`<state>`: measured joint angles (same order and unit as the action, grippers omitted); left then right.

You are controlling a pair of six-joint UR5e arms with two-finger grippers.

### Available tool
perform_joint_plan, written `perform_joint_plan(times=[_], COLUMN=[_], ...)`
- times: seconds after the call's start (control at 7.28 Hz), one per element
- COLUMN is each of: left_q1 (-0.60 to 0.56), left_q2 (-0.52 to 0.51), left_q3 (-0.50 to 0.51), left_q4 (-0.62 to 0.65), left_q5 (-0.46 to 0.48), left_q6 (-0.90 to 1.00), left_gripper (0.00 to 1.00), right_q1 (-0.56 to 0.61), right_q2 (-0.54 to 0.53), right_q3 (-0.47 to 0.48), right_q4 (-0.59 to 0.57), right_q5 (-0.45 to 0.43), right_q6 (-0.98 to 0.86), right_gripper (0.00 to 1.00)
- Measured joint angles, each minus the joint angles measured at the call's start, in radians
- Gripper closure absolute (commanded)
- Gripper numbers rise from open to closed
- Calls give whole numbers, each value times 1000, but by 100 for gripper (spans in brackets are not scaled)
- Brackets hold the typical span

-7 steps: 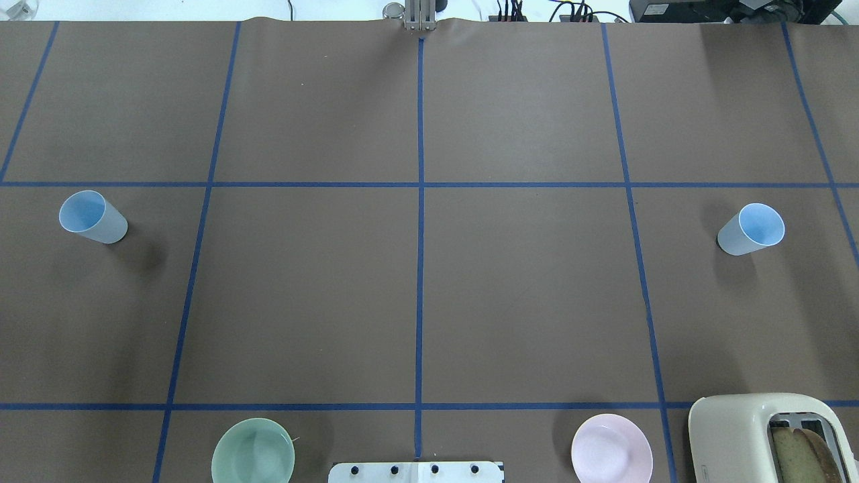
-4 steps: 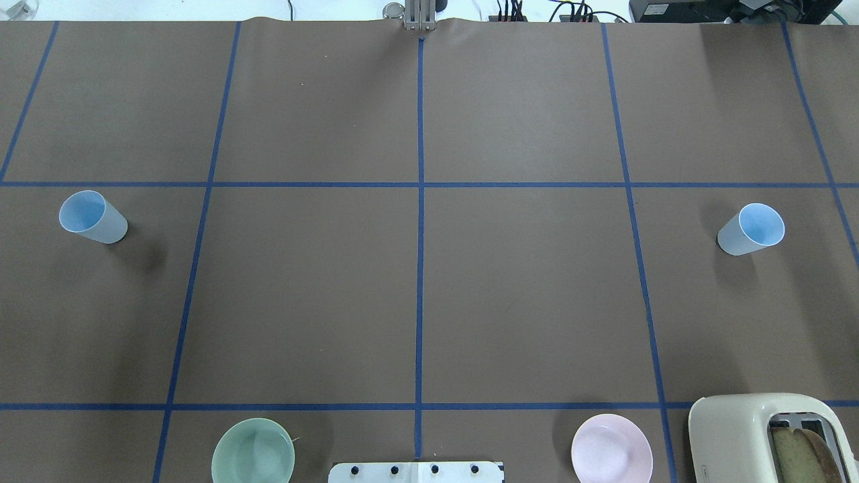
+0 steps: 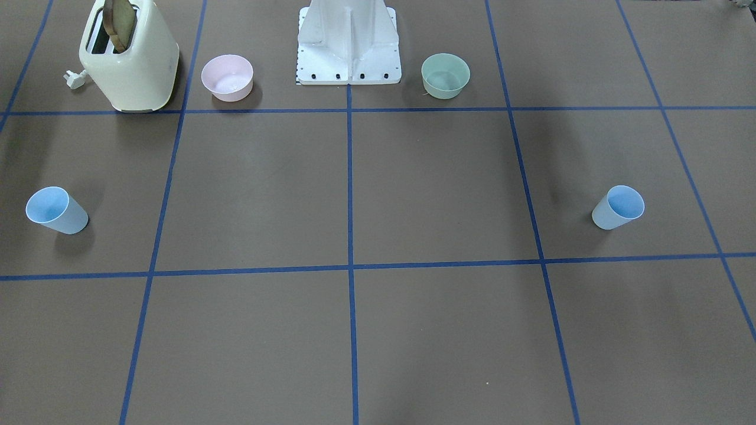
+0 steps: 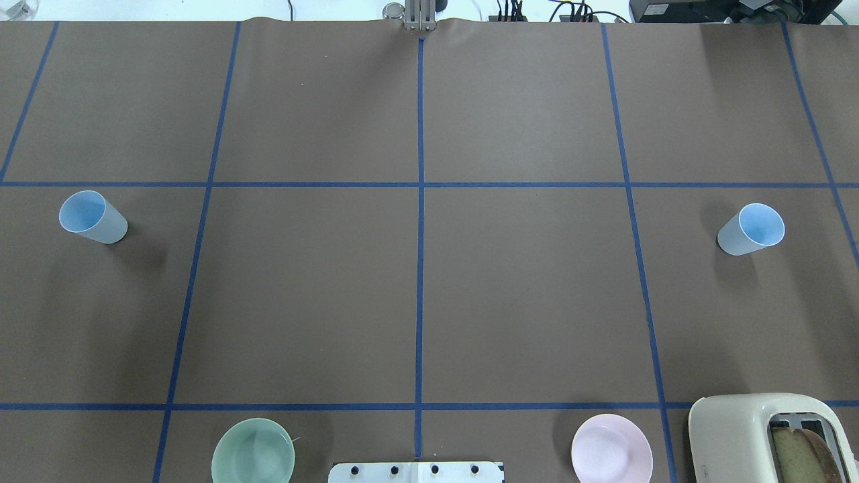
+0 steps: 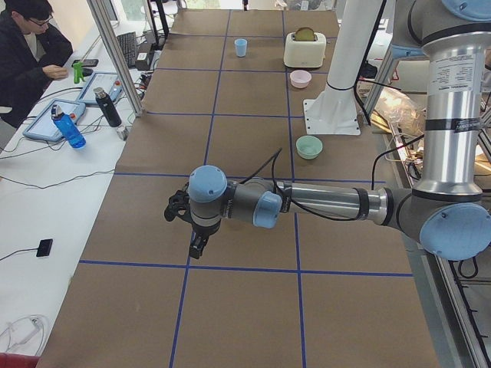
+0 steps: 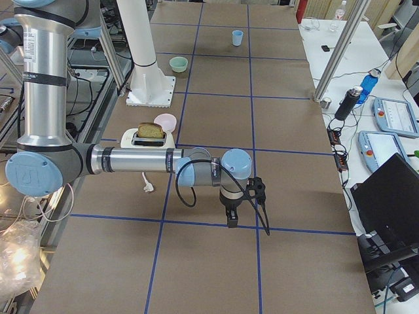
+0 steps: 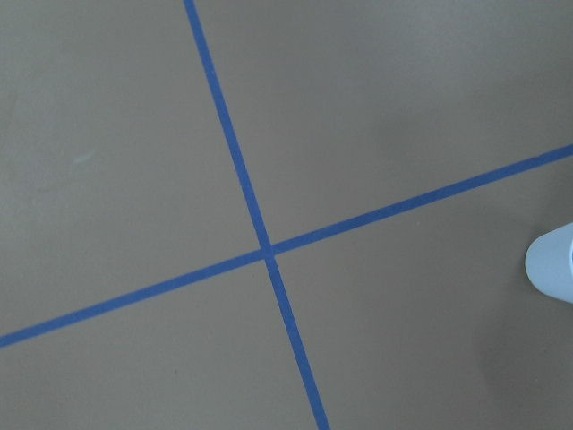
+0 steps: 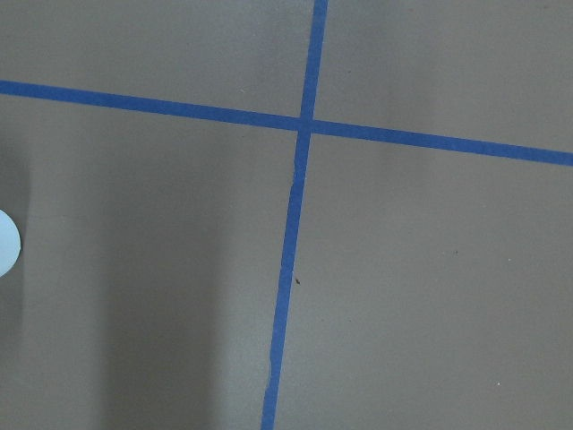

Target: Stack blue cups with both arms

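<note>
L blue cup, R blue cup upright, apart; L end effector, R end effector width: can't tell.

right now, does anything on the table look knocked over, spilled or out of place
Nothing is spilled or toppled: both blue cups stand upright, far apart. The only oddity is the toaster, which holds a bread slice while its plug lies loose beside it.

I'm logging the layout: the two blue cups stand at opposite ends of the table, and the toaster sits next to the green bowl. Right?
No: the toaster sits next to the pink bowl, not the green bowl, as the exterior front-facing view shows. The blue cups do stand at opposite ends.
</note>
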<state>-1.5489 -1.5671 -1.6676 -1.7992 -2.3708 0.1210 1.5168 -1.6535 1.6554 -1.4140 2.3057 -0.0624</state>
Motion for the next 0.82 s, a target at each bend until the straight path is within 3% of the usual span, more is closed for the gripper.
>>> perform_joint_plan(times=[0.41,0.82], left_q1=[7,162], left_q2=[-84,-108], left_q3=[48,59], left_q4=[-121,-203], left_q5=[1,13], left_q6=[-19,-326], left_gripper=[1,1], right_q1=[-9,-17], right_q2=[20,23], right_q3=[-6,-6], right_q4=[105,111], right_q5=[-7,-7], right_q6=[63,84], right_gripper=[0,0])
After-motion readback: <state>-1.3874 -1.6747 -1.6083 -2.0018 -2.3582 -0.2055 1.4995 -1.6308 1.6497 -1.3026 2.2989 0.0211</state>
